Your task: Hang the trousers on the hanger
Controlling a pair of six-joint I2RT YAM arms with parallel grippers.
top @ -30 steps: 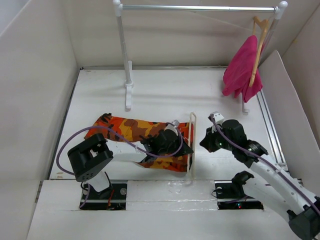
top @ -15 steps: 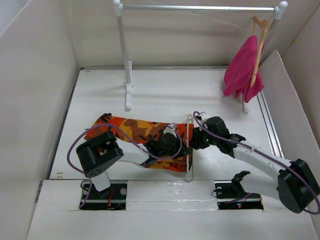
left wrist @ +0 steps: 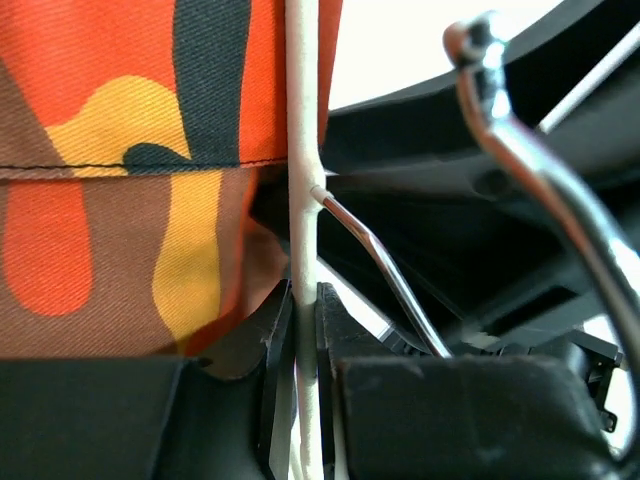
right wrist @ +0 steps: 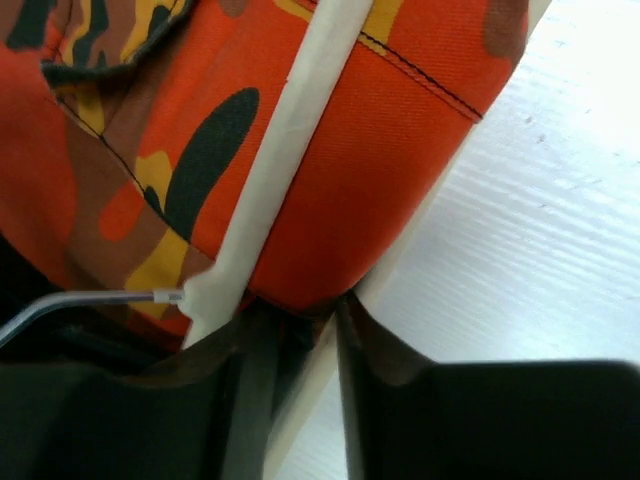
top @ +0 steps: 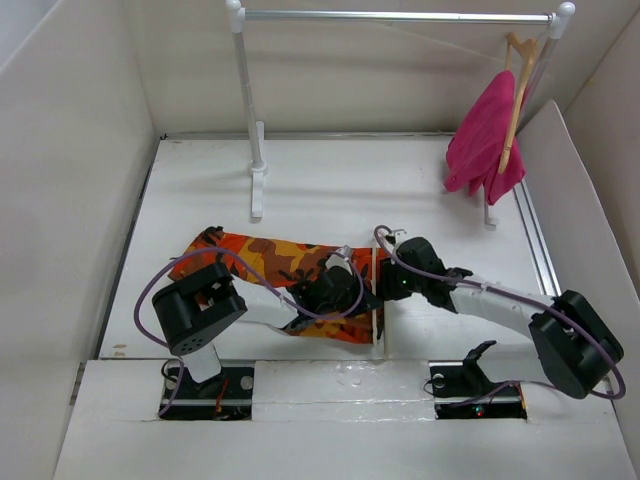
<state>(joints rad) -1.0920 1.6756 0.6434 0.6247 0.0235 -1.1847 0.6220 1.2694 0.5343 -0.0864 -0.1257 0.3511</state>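
Note:
The camouflage trousers (top: 258,258) lie flat on the table with one end threaded through the cream hanger (top: 377,325). My left gripper (top: 366,296) is shut on the hanger's thin bar (left wrist: 302,120), beside the cloth (left wrist: 110,130) and the metal hook (left wrist: 530,170). My right gripper (top: 389,288) is at the hanger's right side. In the right wrist view its jaws (right wrist: 295,315) stand apart around the orange fold of the trousers (right wrist: 380,150) and a cream hanger bar (right wrist: 290,130).
A clothes rack with a metal rail (top: 400,15) and white post (top: 246,100) stands at the back. A magenta garment (top: 485,135) hangs on a tan wooden hanger (top: 517,90) at its right end. White walls (top: 70,200) enclose the table.
My right gripper has swung left and lower, from clear of the hanger to its right side, over the trousers' edge. My left gripper has kept its hold on the hanger.

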